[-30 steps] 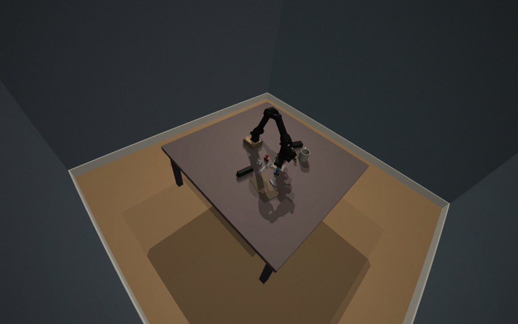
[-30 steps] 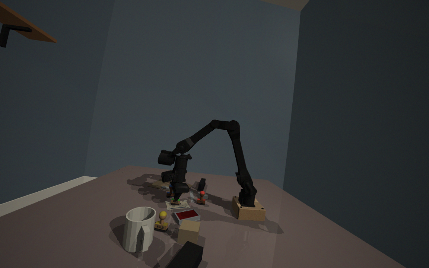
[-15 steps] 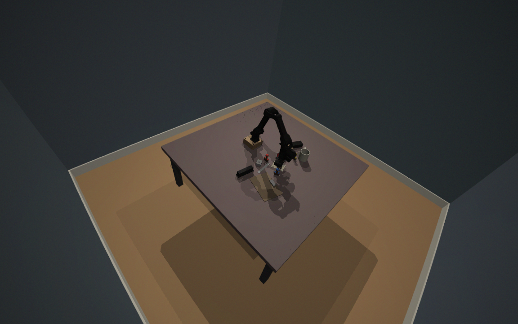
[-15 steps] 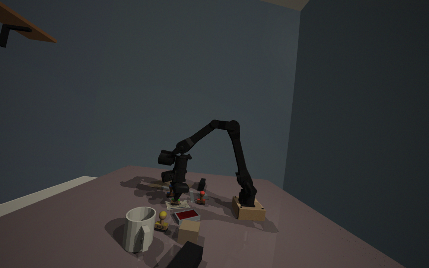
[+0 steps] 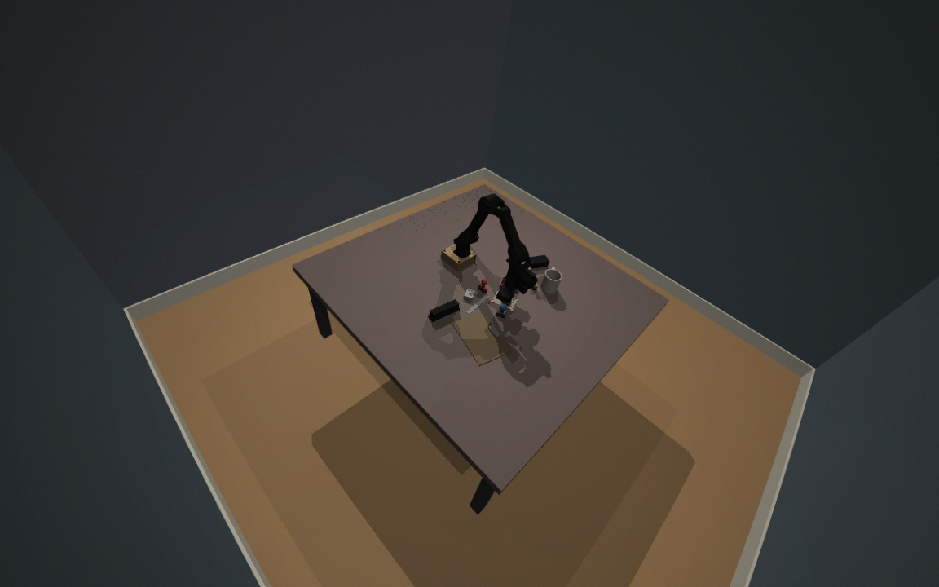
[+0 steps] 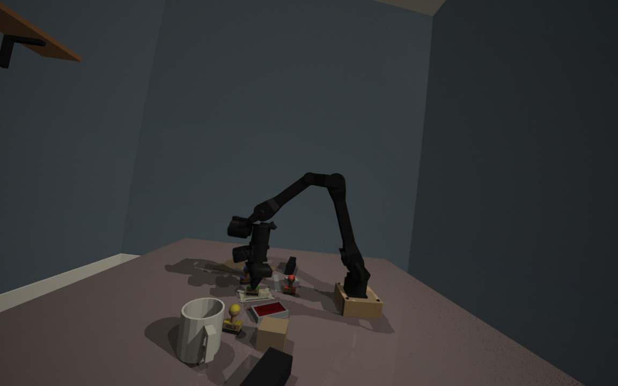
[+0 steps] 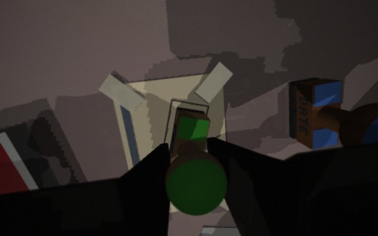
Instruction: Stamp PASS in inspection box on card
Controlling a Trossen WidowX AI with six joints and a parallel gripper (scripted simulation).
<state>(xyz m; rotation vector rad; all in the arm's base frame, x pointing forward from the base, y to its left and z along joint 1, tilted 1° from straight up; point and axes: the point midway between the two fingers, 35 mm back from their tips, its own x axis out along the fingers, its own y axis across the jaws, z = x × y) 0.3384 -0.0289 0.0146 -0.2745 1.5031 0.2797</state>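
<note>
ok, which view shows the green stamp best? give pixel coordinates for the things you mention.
Wrist. The green stamp (image 6: pixel 252 290) (image 7: pixel 196 187) is close there: its round knob and green-topped block show between the gripper's fingers, over the outlined box on the card (image 6: pixel 243 296) (image 7: pixel 163 88). Exterior shows only its small base under the fingers, at the card. In top, I can't make it out beneath the arm (image 5: pixel 511 226).

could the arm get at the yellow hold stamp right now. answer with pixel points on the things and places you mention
Probably not yet: the fingers (image 6: pixel 254 286) are shut on the green-topped stamp (image 6: pixel 252 291) (image 7: pixel 196 187). Otherwise the yellow stamp (image 6: pixel 233 317) stands upright beside the mug (image 6: pixel 200 331), seemingly reachable.

Matte black, rounded-jointed arm (image 5: pixel 508 226) (image 6: pixel 345 218)
</note>
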